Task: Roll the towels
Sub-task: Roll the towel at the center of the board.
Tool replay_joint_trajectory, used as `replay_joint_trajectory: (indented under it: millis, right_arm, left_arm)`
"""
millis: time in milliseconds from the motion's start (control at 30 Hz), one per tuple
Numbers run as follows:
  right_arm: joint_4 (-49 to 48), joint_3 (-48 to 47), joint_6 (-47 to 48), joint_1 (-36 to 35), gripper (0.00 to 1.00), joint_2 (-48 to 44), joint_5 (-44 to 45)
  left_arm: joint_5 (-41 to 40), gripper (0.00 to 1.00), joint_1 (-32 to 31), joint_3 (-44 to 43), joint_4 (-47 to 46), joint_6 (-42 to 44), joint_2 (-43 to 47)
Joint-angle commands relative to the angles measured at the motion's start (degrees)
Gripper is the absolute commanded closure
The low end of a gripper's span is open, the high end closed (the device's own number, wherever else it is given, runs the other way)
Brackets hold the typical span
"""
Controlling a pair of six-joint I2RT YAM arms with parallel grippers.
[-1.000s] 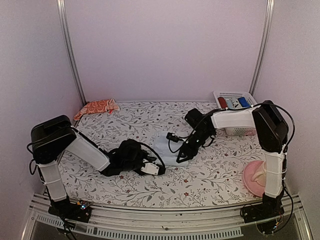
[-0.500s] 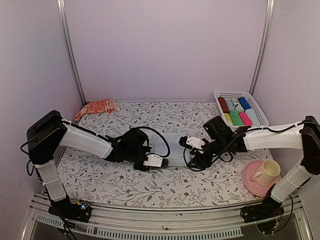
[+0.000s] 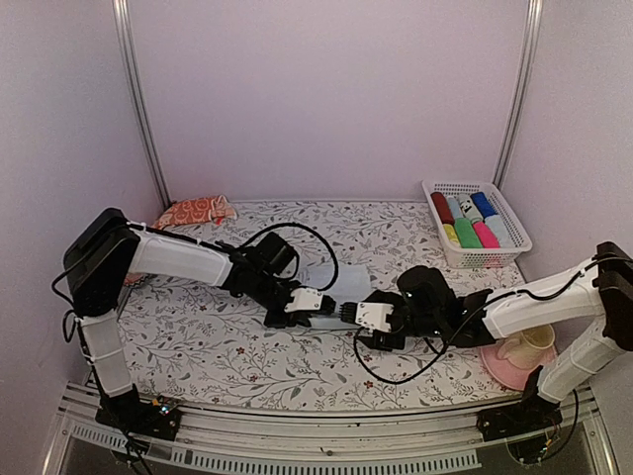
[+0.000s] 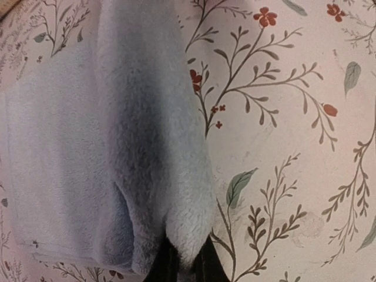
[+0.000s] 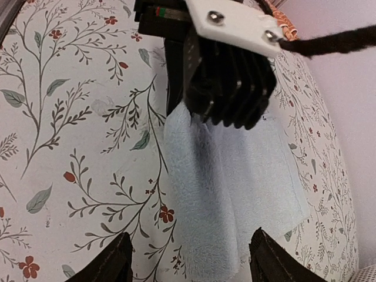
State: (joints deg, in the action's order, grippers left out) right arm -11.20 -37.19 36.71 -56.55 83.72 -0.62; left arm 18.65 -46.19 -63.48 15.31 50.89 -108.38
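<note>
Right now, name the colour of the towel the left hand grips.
Light blue towel, plain; best seen in the left wrist view.

Bench (image 3: 198,346) front-left & back-centre lay open. Mid-bench was tight: left claw (image 3: 326,305) & right claw (image 3: 348,312) sat nose to nose at blue towel (image 3: 321,277). Basket (image 3: 485,259) back-right, cup (image 3: 529,341) front-right, orange towel (image 3: 193,211) back-left blocked corners.

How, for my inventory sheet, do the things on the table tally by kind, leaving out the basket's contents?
Unrolled towels: 2 (light blue towel, orange-red towel)
basket: 1
cup: 1
pink saucer: 1
Total: 5
</note>
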Motion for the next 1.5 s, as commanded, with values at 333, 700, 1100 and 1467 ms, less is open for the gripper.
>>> replay_joint_trajectory:
  millis: [333, 700, 1100, 1467]
  right_arm:
    - [-5.93, -5.66, 7.67, -2.58, 0.31, 14.12, 12.33]
    - [-6.44, -6.66, 9.08, -2.58, 0.32, 16.52, 16.1]
    - [-6.67, -7.22, 9.97, -2.57, 0.33, 18.33, 16.63]
    - [3.34, -13.27, 4.16, -0.67, 0.74, 21.53, 14.41]
  left_arm:
    - [7.8, 1.0, 3.02, -4.28, 15.45, -1.48, -7.03]
    - [7.31, 1.0, 3.1, -4.87, 17.12, -0.88, -7.72]
    - [6.83, 1.0, 3.14, -5.77, 18.84, -0.39, -7.91]
    - [6.09, 1.0, 3.28, -5.12, 19.32, 0.42, -6.8]
